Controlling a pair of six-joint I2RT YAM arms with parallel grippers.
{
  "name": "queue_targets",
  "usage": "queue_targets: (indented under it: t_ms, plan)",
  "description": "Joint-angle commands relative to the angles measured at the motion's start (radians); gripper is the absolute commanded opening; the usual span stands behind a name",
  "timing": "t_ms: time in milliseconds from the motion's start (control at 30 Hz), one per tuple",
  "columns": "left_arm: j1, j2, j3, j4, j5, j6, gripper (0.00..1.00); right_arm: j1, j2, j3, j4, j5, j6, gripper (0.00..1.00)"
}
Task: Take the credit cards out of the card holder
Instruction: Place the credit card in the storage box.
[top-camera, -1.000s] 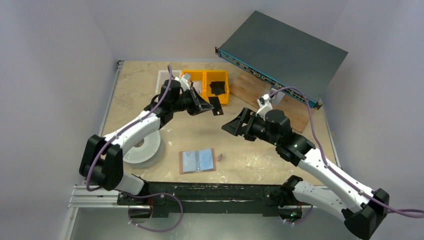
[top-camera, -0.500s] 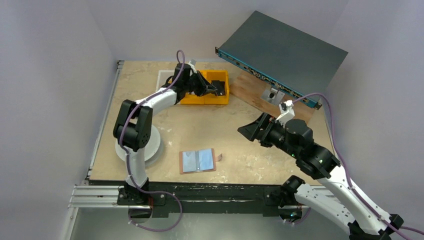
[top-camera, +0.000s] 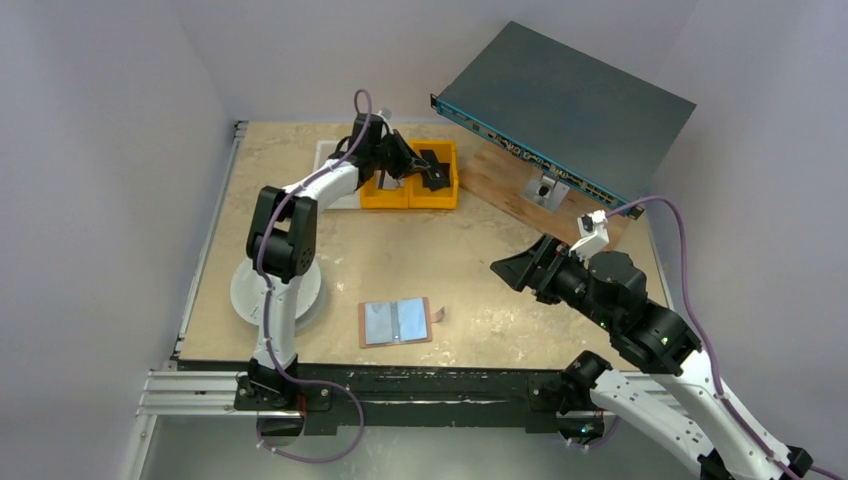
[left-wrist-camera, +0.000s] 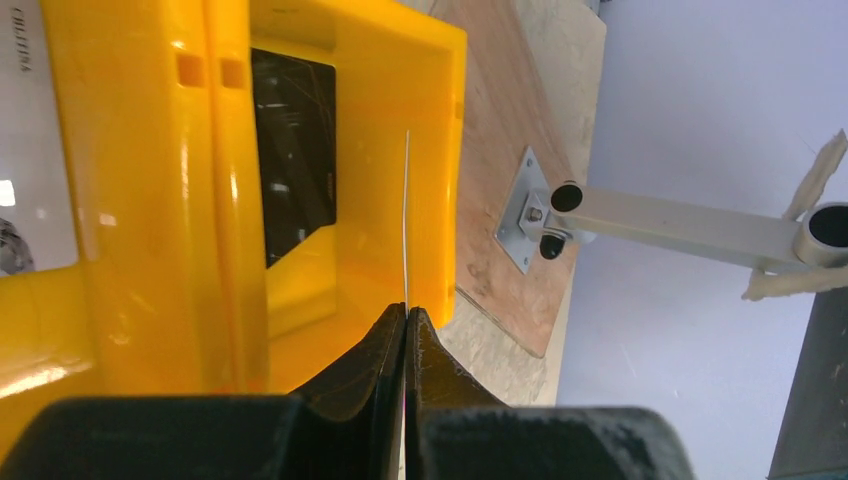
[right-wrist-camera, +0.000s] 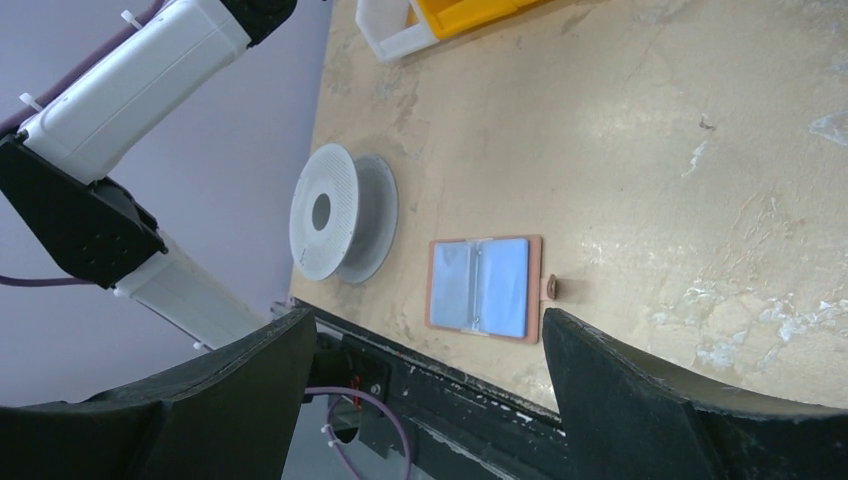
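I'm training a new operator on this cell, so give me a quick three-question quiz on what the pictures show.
1. True or false: the card holder lies open on the table.
2. The left gripper pinches a thin flat piece above: A the spool, B the yellow bin, C the card holder.
3. Fill in: the right gripper is ____, holding nothing.
Key: 1 true; 2 B; 3 open.

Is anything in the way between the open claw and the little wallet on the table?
Nothing visible is. The right gripper hangs open over the table, and its camera looks straight at the card holder, which lies spread flat with only bare tabletop around it. The white spool sits off to one side.
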Motion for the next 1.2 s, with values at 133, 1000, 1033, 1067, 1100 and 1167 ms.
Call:
queue_targets:
  t_ms: [133, 1000, 1033, 1067, 1100, 1167]
  plan:
    - [0.015, 0.051, 0.107, -0.073, 0.001, 0.059, 0.00, 0.001, 0.000, 0.024, -0.010, 0.034, 0.008, 0.85]
    - [0.038, -0.180, 0.027, -0.120, 0.081, 0.108, 0.65, 0.002, 0.022, -0.014, 0.037, 0.019, 0.000, 0.86]
    - [0.038, -0.209, 0.001, -0.122, 0.080, 0.111, 0.66, 0.002, 0.026, -0.023, 0.047, 0.006, -0.001, 0.86]
    - [0.039, -0.238, -0.030, -0.124, 0.082, 0.115, 0.67, 0.002, 0.030, -0.029, 0.058, -0.003, -0.001, 0.87]
    - [0.040, -0.278, -0.062, -0.126, 0.083, 0.118, 0.68, 0.002, 0.034, -0.035, 0.070, -0.010, -0.001, 0.87]
    - [0.040, -0.345, -0.130, -0.139, 0.081, 0.121, 0.68, 0.002, 0.050, -0.045, 0.091, -0.017, -0.005, 0.88]
